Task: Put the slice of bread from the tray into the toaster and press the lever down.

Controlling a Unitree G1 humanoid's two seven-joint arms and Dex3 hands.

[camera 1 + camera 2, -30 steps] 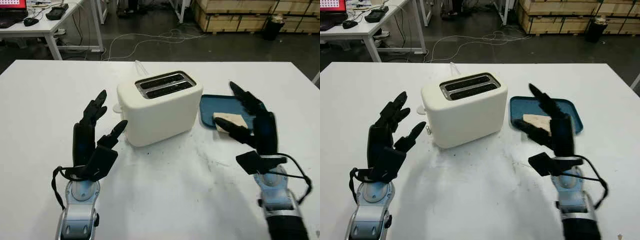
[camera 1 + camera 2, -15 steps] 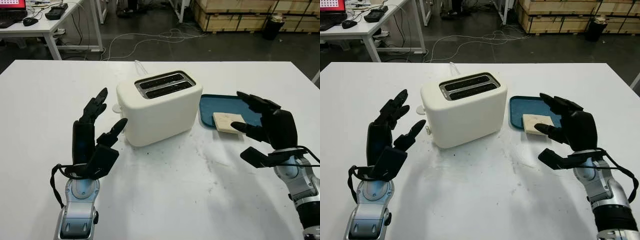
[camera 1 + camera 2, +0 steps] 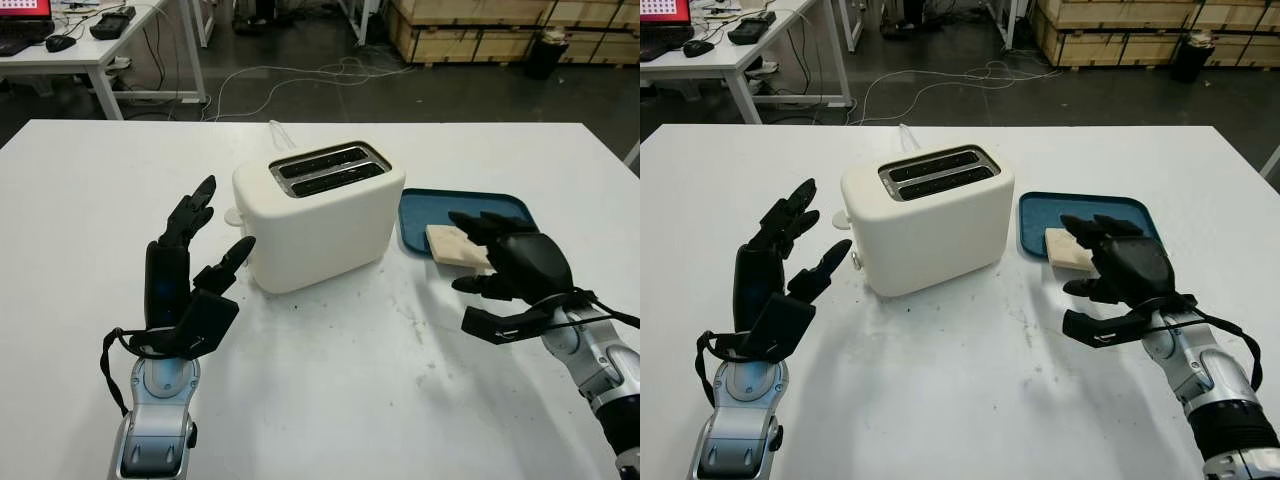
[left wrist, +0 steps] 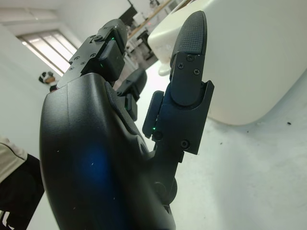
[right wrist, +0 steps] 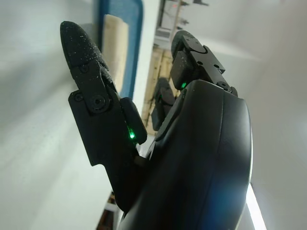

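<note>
A cream two-slot toaster [image 3: 320, 215] stands mid-table, both slots empty, its lever knob [image 3: 233, 215] sticking out of the left end. To its right lies a blue tray [image 3: 505, 203] with a pale slice of bread [image 3: 445, 245] at its near edge. My right hand [image 3: 463, 252] hovers palm down over the tray's near right corner, open, fingers reaching above the bread's right side and holding nothing. In the right wrist view the bread [image 5: 115, 48] lies just beyond the thumb. My left hand [image 3: 222, 222] is raised upright and open, just left of the toaster.
The white table [image 3: 330, 400] has scuffed open surface in front of the toaster. A white cord [image 3: 280, 133] runs off behind the toaster. Beyond the far edge are a desk [image 3: 90, 50] with a monitor, and wooden crates [image 3: 480, 30] on the floor.
My right hand has tipped from upright to palm down and come over the bread on the tray. The left hand, toaster and bread have not moved.
</note>
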